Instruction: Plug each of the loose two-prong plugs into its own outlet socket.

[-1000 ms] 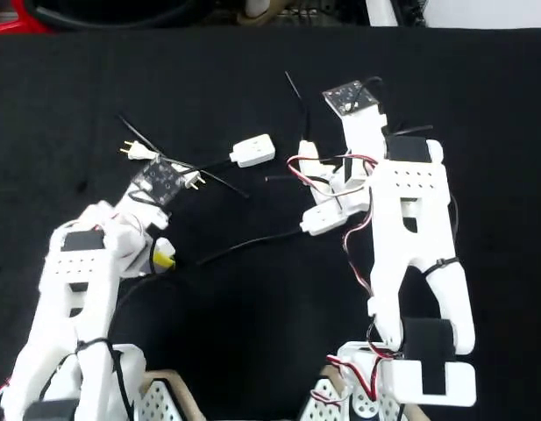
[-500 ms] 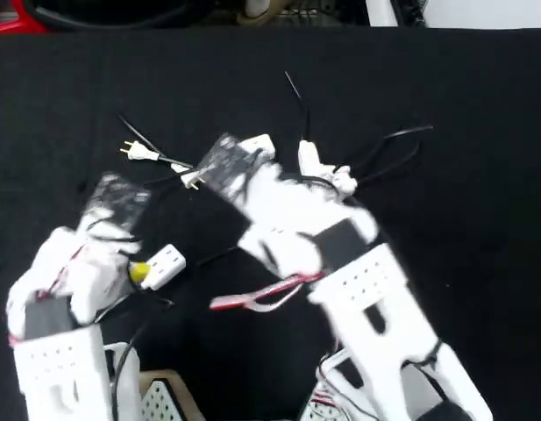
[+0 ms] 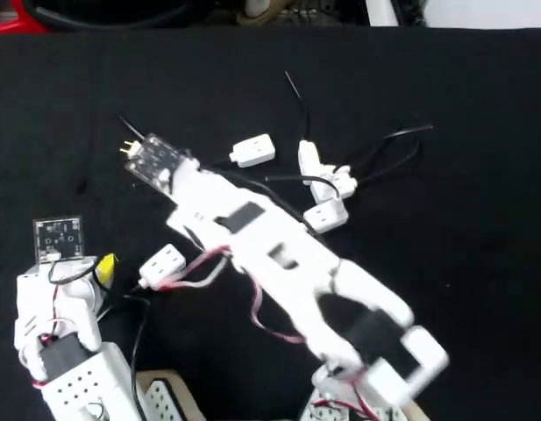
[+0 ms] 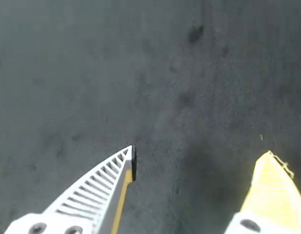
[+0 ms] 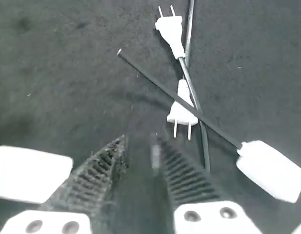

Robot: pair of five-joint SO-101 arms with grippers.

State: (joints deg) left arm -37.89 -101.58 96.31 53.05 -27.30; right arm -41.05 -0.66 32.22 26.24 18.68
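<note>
Two white two-prong plugs lie on the black table, crossed by thin black cords: one plug farther off and one plug just ahead of my right gripper. The right gripper is open by a narrow gap and holds nothing. In the high view the right arm lies diagonally across the table, its wrist board over the plugs, with one plug's prongs peeking out. White outlet sockets lie at the far centre, mid-right and near left. My left gripper is wide open over bare table.
Two more white sockets sit among black cords right of centre. The left arm stands at the near-left corner. Red and white wires hang off the right arm beside the near-left socket. The table's right half has free room.
The right arm swung from the right-centre sockets across to the plugs at far left. The left arm pulled back to the near-left corner, uncovering the socket beside it.
</note>
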